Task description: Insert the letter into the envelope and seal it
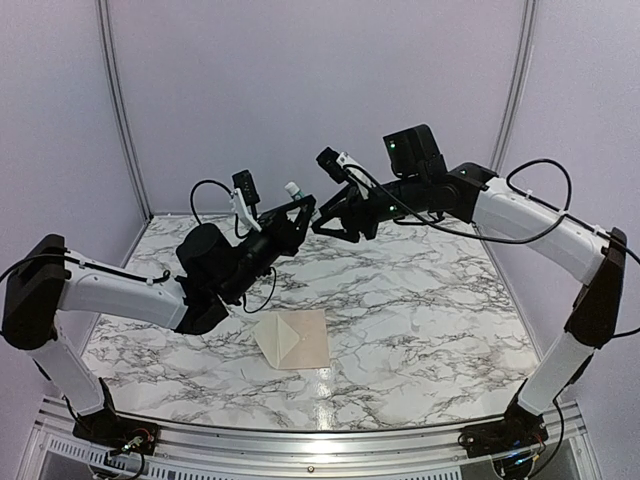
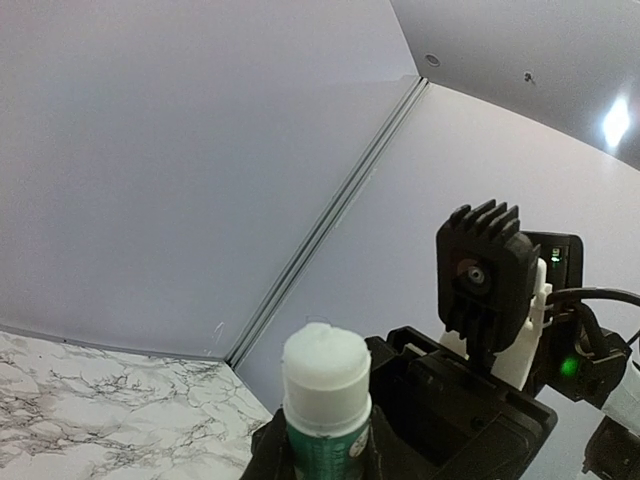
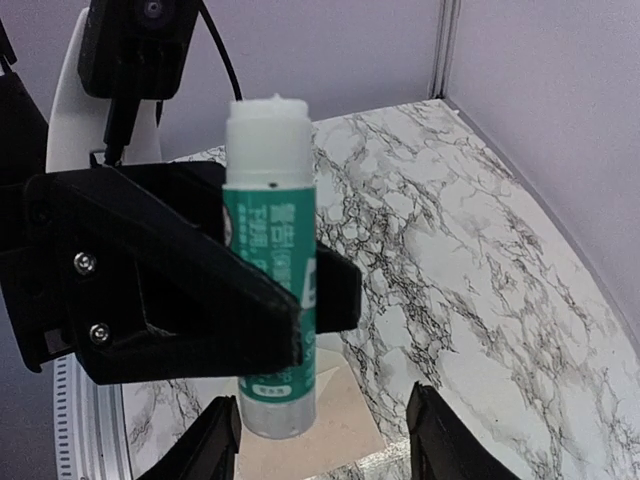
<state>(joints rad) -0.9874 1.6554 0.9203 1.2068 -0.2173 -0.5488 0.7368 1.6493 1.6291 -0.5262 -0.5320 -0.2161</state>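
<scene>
Glue stick (image 2: 326, 395) base off-frame below

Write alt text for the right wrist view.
A green-labelled glue stick with a white top stands upright, clamped in the left tool. The right tool is open, its fingertips either side below the stick's base, over the marble table.

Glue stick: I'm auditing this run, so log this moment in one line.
left fingers: shut on glue stick | right fingers: open, near stick | envelope, letter: on table

Glue stick (image 3: 268, 250) label — white txt, not legible.
</scene>
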